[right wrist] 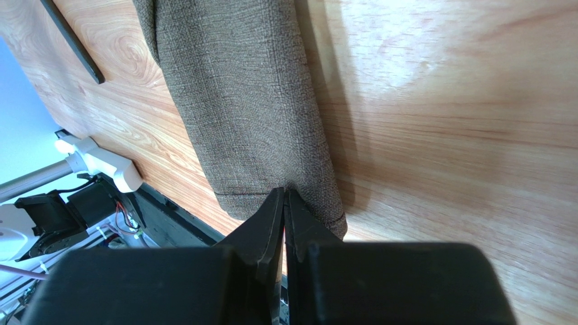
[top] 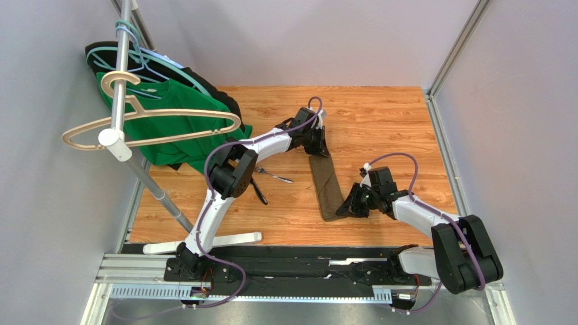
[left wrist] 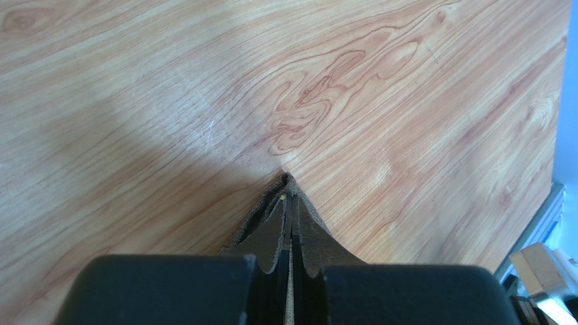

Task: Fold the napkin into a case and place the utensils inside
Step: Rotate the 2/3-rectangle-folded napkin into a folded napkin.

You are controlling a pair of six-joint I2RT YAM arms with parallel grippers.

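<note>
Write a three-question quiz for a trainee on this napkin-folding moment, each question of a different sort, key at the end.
1. True or false: the utensils already lie inside the folded napkin.
2. What is the left gripper doing? A: it is shut on the napkin's far end. B: it is holding a utensil. C: it is hanging open above the cloth.
3. Fill in the missing word: the right gripper is shut on the napkin's ___ end, the one closest to the arm bases.

Key: 1 false; 2 A; 3 near.
</note>
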